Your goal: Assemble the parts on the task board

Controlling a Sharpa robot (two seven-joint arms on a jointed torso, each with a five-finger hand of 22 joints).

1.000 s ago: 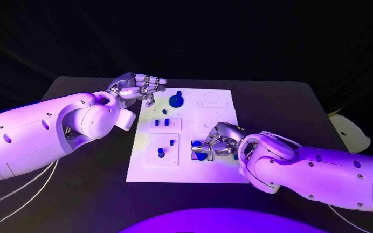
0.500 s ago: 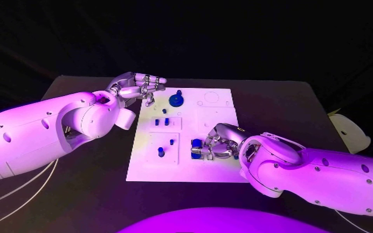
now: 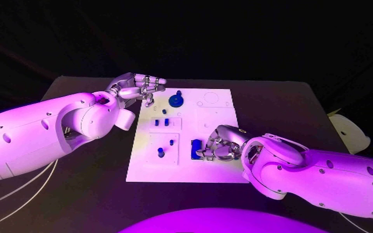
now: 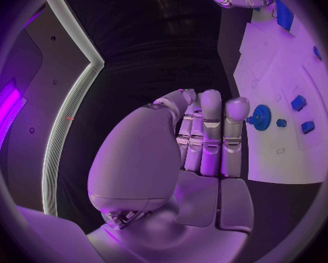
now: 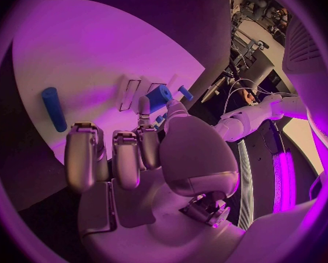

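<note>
The white task board (image 3: 209,115) lies mid-table. My left hand (image 3: 138,88) hovers by its far left corner, fingers curled in on nothing; the left wrist view shows those fingers (image 4: 208,140) folded, close to a blue gear (image 4: 261,117). That gear (image 3: 176,100) stands at the board's far end. My right hand (image 3: 220,145) rests low over the board's near right part, fingers curled, just right of a blue bar (image 3: 196,149) lying flat. In the right wrist view the bar (image 5: 53,108) lies at the tips of the thumb and index finger.
Small blue pegs (image 3: 161,122) stand in a panel on the board's left side, and others (image 3: 161,152) in the panel nearer me. The black table (image 3: 85,179) runs round the board. A pale object (image 3: 348,130) sits off the table's right edge.
My right hand has drawn slightly right and toward me, uncovering the blue bar on the board. The left hand has not moved.
</note>
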